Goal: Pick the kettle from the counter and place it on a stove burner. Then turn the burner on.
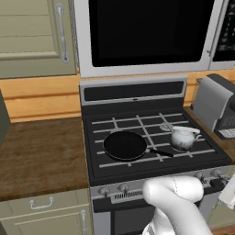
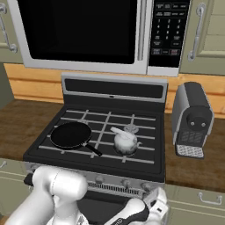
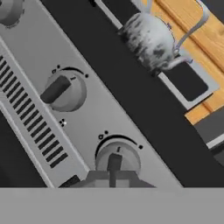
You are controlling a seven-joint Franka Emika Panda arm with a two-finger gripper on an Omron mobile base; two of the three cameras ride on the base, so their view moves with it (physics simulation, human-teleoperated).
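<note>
Your two-finger gripper (image 3: 114, 175) is pinched shut on the round grey stove knob (image 3: 117, 158), placed there because turning it is what lights the burner. Beyond, the squat silvery-grey kettle (image 1: 182, 137) already sits on the pale-grey front right burner ring (image 1: 176, 148), beside the round black frying pan (image 1: 125, 145).

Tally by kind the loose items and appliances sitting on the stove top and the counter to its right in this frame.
kettle: 1, on the stove top
frying pan: 1, on the stove top
coffee machine: 1, on the counter
Total: 3
</note>
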